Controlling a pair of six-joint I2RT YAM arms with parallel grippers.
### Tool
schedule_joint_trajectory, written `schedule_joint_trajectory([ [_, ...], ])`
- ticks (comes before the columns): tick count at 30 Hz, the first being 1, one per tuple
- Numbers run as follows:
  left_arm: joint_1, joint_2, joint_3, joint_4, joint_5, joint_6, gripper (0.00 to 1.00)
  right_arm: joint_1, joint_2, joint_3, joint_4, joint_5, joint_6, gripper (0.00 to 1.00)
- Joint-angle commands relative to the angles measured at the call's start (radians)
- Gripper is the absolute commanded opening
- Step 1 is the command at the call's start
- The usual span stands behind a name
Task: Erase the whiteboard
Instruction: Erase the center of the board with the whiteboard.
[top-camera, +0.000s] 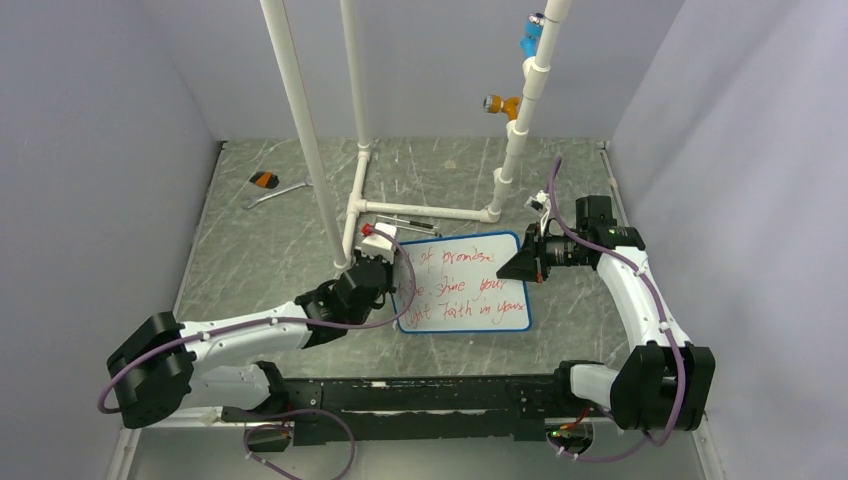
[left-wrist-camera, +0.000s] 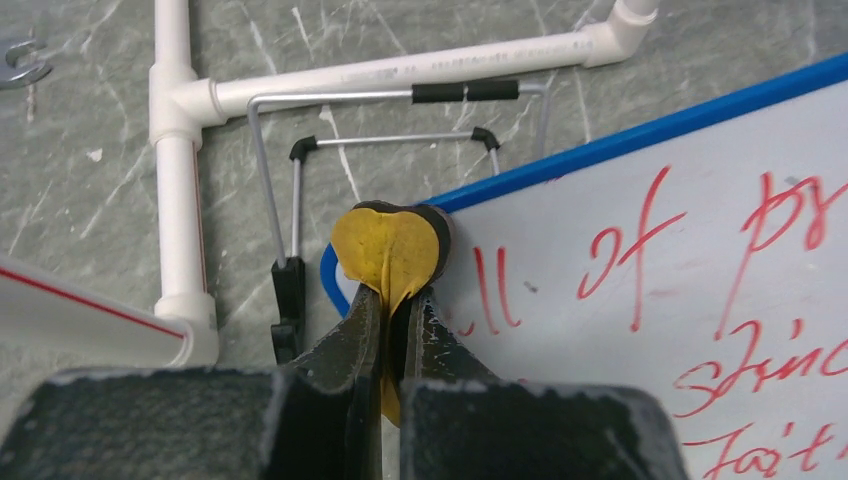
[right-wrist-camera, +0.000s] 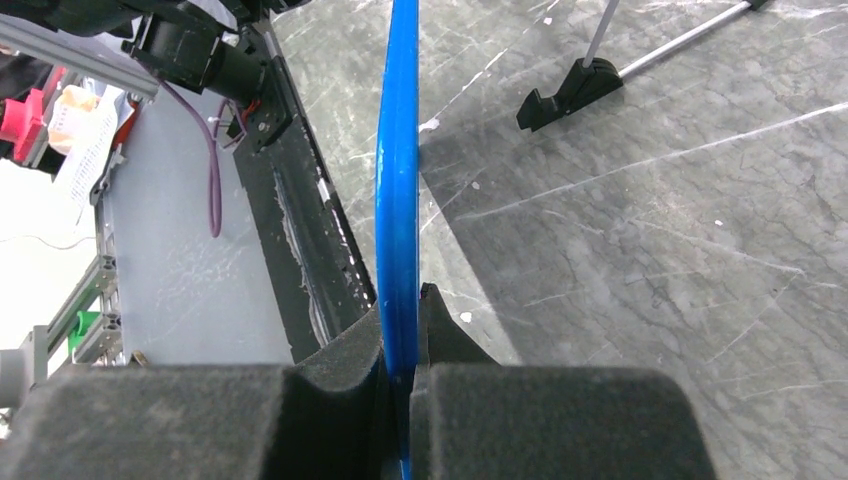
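Whiteboard (top-camera: 465, 290) on table (top-camera: 250, 250), centre, red writing present. Left arm reaches low and forward; left gripper (left-wrist-camera: 392, 300) at the board's far-left corner, jaws pinching yellow pad (left-wrist-camera: 385, 250). Right arm elbowed, wrist turned inward; right gripper (right-wrist-camera: 403, 330) clamped on blue frame (right-wrist-camera: 397, 150), right edge

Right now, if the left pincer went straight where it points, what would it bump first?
Probably the thin silver wire stand beyond the yellow wiping pad it grips at the corner of the blue-framed whiteboard; depth is unclear.
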Motion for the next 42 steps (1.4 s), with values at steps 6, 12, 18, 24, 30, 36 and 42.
schedule_joint_trajectory([
  [6, -0.006, 0.016, -0.010, 0.024, 0.096, -0.056, 0.00, 0.018, 0.001, -0.001, 0.012, 0.069, -0.107, 0.00],
  [12, -0.020, 0.002, -0.126, 0.036, 0.057, -0.176, 0.00, 0.017, 0.003, -0.001, 0.012, 0.068, -0.108, 0.00],
  [18, 0.014, -0.018, -0.104, 0.048, 0.021, -0.117, 0.00, 0.018, 0.009, 0.002, 0.008, 0.067, -0.110, 0.00],
  [24, 0.031, -0.007, -0.010, 0.045, 0.060, -0.025, 0.00, 0.017, 0.007, 0.001, 0.009, 0.067, -0.109, 0.00],
  [30, 0.028, -0.024, -0.018, 0.037, 0.124, -0.033, 0.00, 0.017, 0.010, 0.002, 0.006, 0.066, -0.111, 0.00],
  [36, 0.006, -0.006, -0.078, 0.018, 0.197, -0.103, 0.00, 0.018, 0.019, 0.006, -0.002, 0.063, -0.120, 0.00],
  [42, -0.007, -0.017, -0.147, -0.005, 0.175, -0.161, 0.00, 0.017, 0.022, 0.007, -0.001, 0.062, -0.120, 0.00],
])
